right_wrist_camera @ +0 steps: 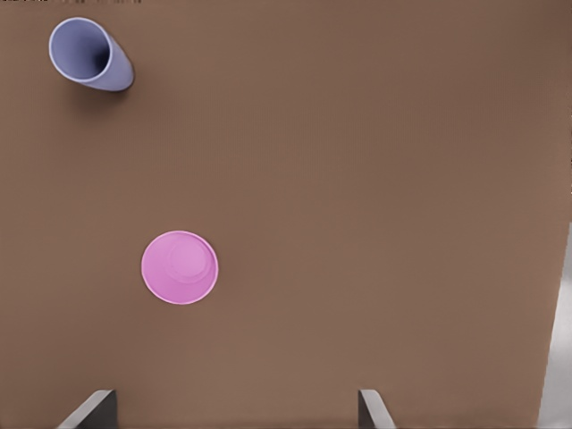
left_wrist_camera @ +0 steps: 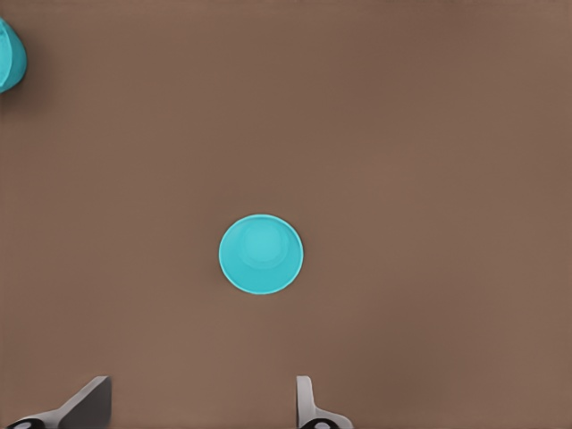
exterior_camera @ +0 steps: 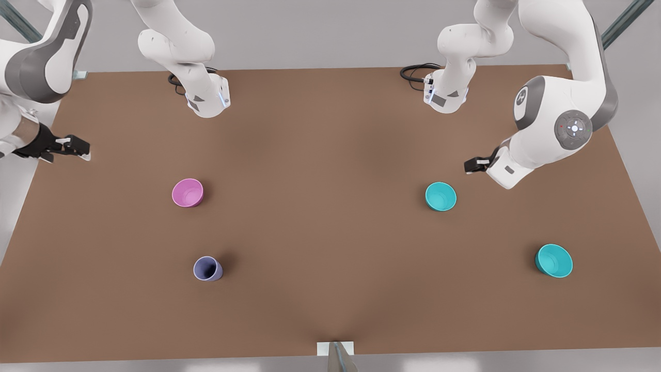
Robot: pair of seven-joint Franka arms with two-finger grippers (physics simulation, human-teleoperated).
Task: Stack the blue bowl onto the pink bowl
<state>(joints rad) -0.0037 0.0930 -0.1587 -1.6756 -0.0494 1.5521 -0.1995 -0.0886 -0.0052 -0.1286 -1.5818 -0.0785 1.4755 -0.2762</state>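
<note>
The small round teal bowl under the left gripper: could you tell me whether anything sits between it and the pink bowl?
Nothing visible: bare brown table separates the teal bowl from the pink bowl; the lavender cup stands clear.

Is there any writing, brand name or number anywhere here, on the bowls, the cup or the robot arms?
No readable text anywhere.
Pink bowl, both teal bowls and lavender cup: plain, unmarked.
Arm joint disc: small light and symbol marks, not legible as words.
</note>
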